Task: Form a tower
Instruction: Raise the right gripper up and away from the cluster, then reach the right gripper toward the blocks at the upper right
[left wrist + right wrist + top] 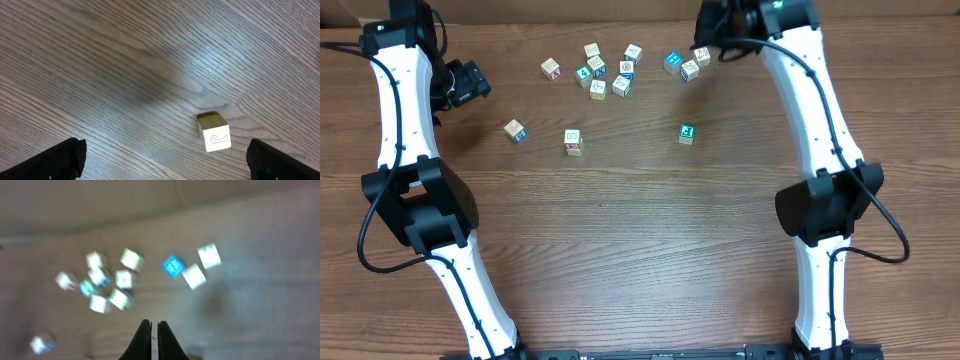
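Note:
A tower of two cubes stands among loose single alphabet cubes on the wooden table (640, 250). Several cubes (605, 72) are scattered at the far middle, with a blue-faced one (672, 62) towards the right. My left gripper (167, 170) is open above the table. A pale cube (215, 132) with a yellow face lies just ahead of it, nearer its right finger (285, 162) and untouched. My right gripper (154, 335) is shut with nothing between its fingers. It hangs short of the blurred cluster, where a blue cube (173, 265) stands out.
Four cubes lie apart from the cluster: one at the left (514, 130), two stacked in the middle (573, 142) and a green-faced one at the right (687, 133). Both arms rise from bases at the near edge, and the table's far edge runs close behind the cubes.

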`<state>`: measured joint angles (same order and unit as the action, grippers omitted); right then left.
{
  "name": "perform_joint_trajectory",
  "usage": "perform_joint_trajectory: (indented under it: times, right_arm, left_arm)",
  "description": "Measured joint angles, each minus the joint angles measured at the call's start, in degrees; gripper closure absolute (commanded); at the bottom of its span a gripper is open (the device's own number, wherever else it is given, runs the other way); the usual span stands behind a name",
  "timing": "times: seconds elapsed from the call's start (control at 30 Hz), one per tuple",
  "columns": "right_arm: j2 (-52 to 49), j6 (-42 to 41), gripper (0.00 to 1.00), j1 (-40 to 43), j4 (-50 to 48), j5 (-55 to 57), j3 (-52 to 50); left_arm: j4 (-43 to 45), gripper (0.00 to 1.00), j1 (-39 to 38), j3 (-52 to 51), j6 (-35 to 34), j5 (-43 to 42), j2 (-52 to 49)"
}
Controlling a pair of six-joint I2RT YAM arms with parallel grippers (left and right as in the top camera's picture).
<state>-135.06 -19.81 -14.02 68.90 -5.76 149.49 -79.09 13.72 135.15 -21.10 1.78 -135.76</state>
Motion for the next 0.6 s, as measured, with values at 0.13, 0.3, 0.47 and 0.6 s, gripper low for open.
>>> perform_joint_trajectory:
  times: [0.13, 0.3, 0.47, 0.6]
  right_arm:
    - [0.70, 0.13, 0.96, 0.00, -1.75, 0.20, 3.43]
    - [0.81, 0.61, 0.96, 0.00, -3.13, 3.34, 3.63]
    - [0.81, 3.32, 0.96, 0.00, -6.47, 6.05, 3.63]
    - [0.81, 4.35, 0.96, 0.00, -8.74, 7.52, 3.63]
  left_arm:
    - [0.00, 0.00, 0.00, 0.00, 0.00, 0.00, 0.00]
    - [0.00, 0.01, 0.00, 0.00, 0.00, 0.00, 0.00]
    - [-0.02, 0.00, 0.00, 0.00, 0.00, 0.00, 0.00]
    - [0.00, 0.00, 0.00, 0.00, 0.00, 0.00, 0.00]
